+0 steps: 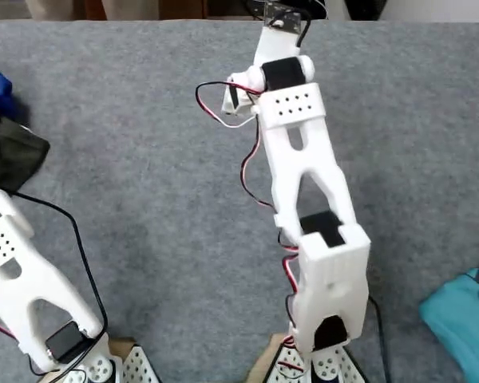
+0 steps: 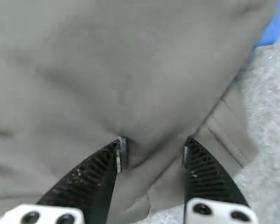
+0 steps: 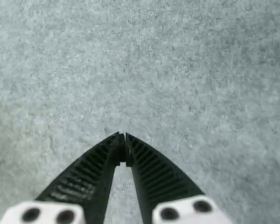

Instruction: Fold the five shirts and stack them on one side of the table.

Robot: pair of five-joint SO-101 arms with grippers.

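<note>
A dark grey-brown shirt (image 2: 130, 70) lies under my left gripper (image 2: 152, 150), which is open, both fingertips (image 2: 119, 151) down against the fabric. In the high view this dark shirt (image 1: 12, 152) sits at the table's left edge, with a blue shirt (image 1: 0, 92) just beyond it; the blue shirt (image 2: 275, 23) also peeks out past the dark one. A teal shirt (image 1: 463, 319) lies at the near right edge. My right gripper (image 3: 122, 140) is shut on nothing, above bare grey table cover near the far edge.
The grey felt table cover (image 1: 144, 159) stretches between the arms. The right arm (image 1: 303, 159) reaches across the middle toward the far edge, with red and black cables hanging beside it. The left arm (image 1: 16, 279) stands at the near left.
</note>
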